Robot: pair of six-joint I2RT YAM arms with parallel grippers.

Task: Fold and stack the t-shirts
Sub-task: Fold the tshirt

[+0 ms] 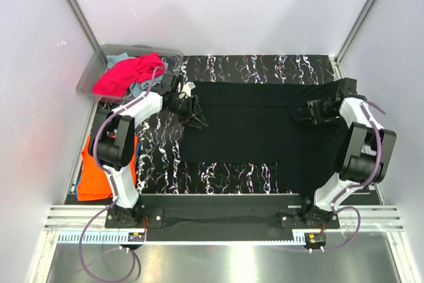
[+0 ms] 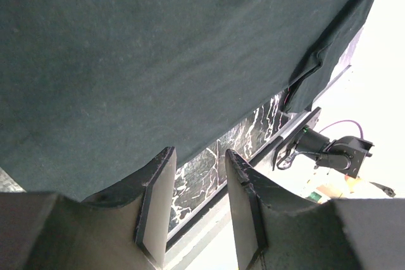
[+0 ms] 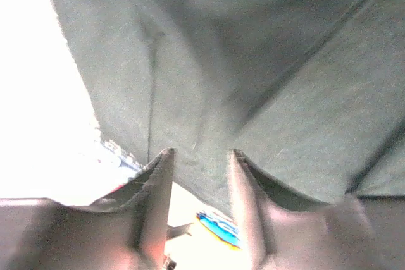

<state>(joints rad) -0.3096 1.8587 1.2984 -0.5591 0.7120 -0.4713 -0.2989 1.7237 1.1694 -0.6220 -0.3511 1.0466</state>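
Note:
A large black t-shirt lies spread flat on the marbled black mat. My left gripper is open and empty at the shirt's left edge; in the left wrist view the gripper has mat showing between its jaws and the black cloth just beyond. My right gripper is open over the shirt's right part; in the right wrist view the gripper has the black cloth at its tips. A magenta-pink shirt and teal cloth sit in the bin. An orange shirt lies on the left front of the mat.
The clear plastic bin stands at the back left corner. White walls close in the left, back and right sides. The right part of the black shirt hangs over the mat's right front edge. The right arm's base shows in the left wrist view.

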